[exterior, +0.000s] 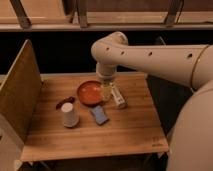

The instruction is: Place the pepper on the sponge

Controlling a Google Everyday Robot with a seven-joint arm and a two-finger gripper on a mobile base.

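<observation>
The pepper (64,103), small, dark red and glossy, lies on the wooden table (125,132) just behind the white cup (69,115), at the left. The sponge (99,115), a flat blue-grey pad, lies to the right of the cup, in front of the orange-red bowl (89,92). My gripper (106,92) hangs down from the white arm (150,52), well above the table between the bowl's right rim and a whitish box (118,96). It is well to the right of the pepper and just behind the sponge. Nothing shows in its grasp.
A wooden side panel (19,95) stands upright along the table's left edge. My white arm spans the right half of the view above the table, and my body (192,135) fills the lower right corner. A dark gap and a railing lie behind the table.
</observation>
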